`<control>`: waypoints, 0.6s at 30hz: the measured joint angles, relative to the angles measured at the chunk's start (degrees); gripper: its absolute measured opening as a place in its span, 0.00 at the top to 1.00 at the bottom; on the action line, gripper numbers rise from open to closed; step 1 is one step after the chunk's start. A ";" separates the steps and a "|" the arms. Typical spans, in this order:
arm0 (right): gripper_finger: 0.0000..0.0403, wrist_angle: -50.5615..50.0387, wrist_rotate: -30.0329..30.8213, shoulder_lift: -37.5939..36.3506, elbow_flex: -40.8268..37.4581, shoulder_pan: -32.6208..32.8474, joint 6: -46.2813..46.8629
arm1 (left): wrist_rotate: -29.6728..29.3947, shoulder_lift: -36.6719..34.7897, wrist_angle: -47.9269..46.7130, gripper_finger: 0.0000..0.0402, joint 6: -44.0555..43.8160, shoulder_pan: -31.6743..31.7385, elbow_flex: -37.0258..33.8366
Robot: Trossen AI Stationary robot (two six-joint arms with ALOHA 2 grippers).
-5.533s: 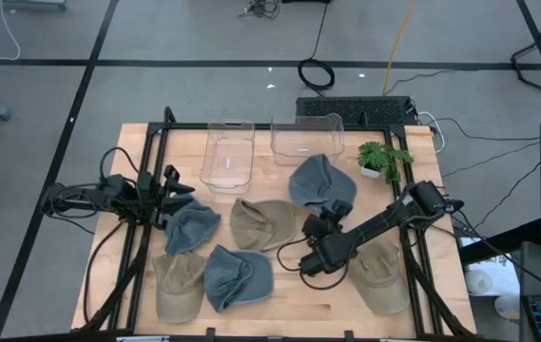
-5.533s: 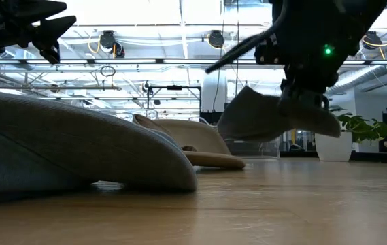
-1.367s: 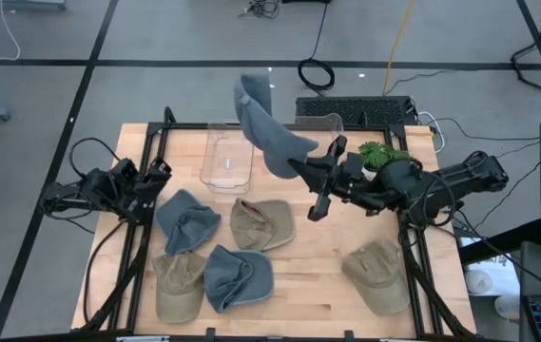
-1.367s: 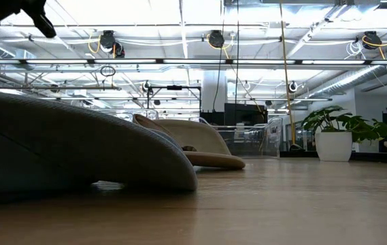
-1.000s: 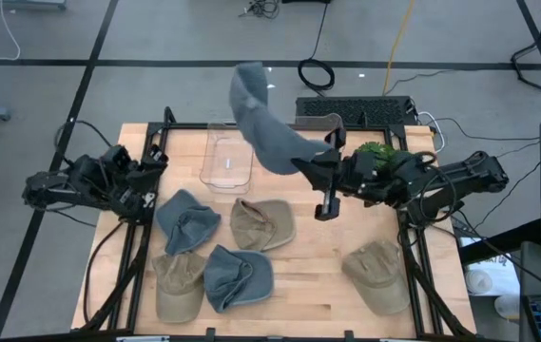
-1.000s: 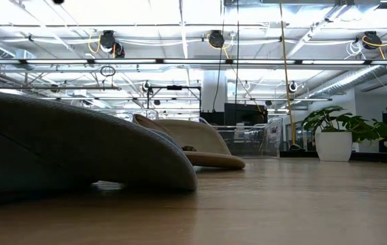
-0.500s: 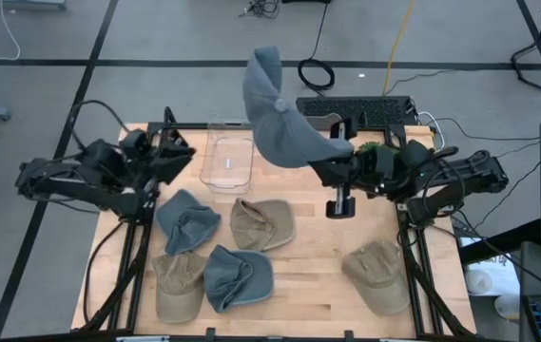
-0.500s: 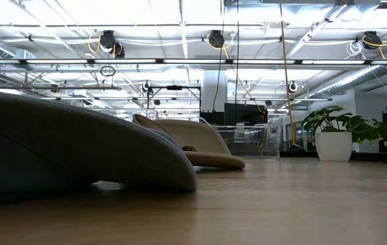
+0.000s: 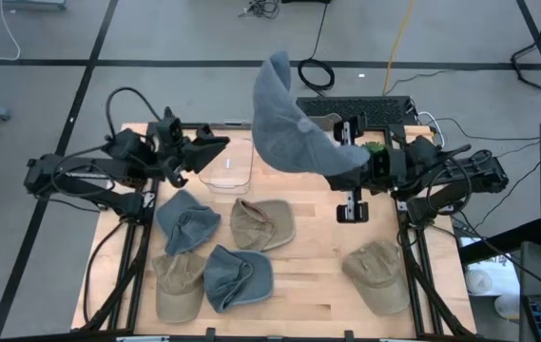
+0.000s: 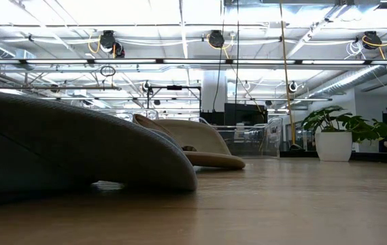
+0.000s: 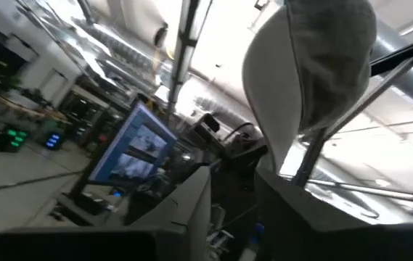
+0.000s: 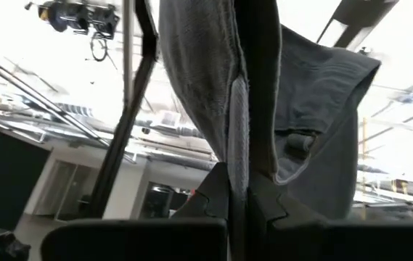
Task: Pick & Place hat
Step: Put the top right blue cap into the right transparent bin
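A grey-blue hat [image 9: 291, 122] is up in the air over the table's far middle, held by my right gripper [image 9: 344, 160], which is shut on it. In the right wrist view the hat [image 12: 206, 65] rises past the shut gripper [image 12: 239, 190]. My left gripper [image 9: 209, 144] is raised over the far left part of the table, open, with its fingers pointing toward the hat and a gap between them. In the left wrist view the hat [image 11: 315, 65] hangs ahead of the open gripper [image 11: 233, 217], apart from it. My right gripper pinches an edge of the hat [image 12: 239, 138] between its two fingers [image 12: 217, 190]; whether brim or crown rim, I cannot tell. The fingers slant upward and toward the table's left. The hat is lifted clear and stands up beyond the fingertips, its cloth bulging out to one side.
Two clear bins [image 9: 228, 163] [image 9: 319, 122] stand at the far edge, the second partly hidden by the hat. Several other hats lie on the table: blue [image 9: 187, 223], tan [image 9: 262, 224], tan [image 9: 177, 285], blue [image 9: 238, 277], tan [image 9: 380, 275]. A potted plant [image 10: 334, 133] sits at the far right.
My right gripper has lifted the hat far up from low over the table, now held high. My left arm has risen from the left edge and swung toward the hat, now reaching over the left clear bin.
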 joint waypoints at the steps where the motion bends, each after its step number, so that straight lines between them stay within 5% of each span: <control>1: 1.00 -0.06 -0.39 0.00 0.00 0.02 0.00 | 0.96 0.91 0.46 0.68 -0.73 0.22 0.61; 10: 1.00 -0.57 -0.43 0.00 0.00 0.09 0.06 | 3.93 7.37 3.16 0.43 -2.36 -0.04 5.04; 18: 1.00 -3.27 -0.39 0.00 0.02 0.46 0.13 | 7.12 13.70 3.12 0.33 -4.73 -0.44 11.20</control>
